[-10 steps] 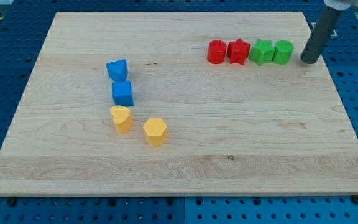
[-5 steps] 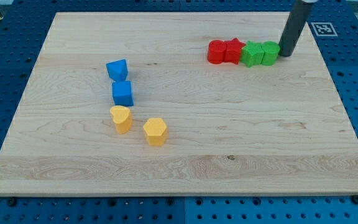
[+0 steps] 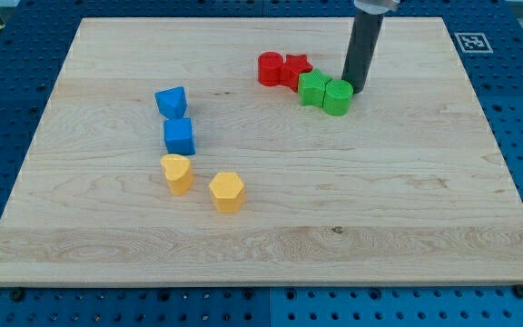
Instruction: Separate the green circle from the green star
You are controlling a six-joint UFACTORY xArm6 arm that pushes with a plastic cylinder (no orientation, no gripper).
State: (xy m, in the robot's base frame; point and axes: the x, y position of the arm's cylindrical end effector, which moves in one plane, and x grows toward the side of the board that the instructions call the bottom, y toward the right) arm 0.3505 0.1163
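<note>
Green circle [image 3: 338, 96] seemingly touches my tip [image 3: 353, 89], beside green star [image 3: 313, 89]

Not much of me to see here, honestly. I'm basically one straight round rod, dark grey going on black, with a smooth matte finish and a faint lighter sheen running down one side. It keeps the same thickness all the way down, with no taper. At the view's top there's a slightly wider, paler grey collar where the rod plugs in, cut off by the frame edge. My tip [image 3: 352, 90] is just a plain blunt flat end in the same dark colour. I can't make out any cables, screws or markings.
</note>
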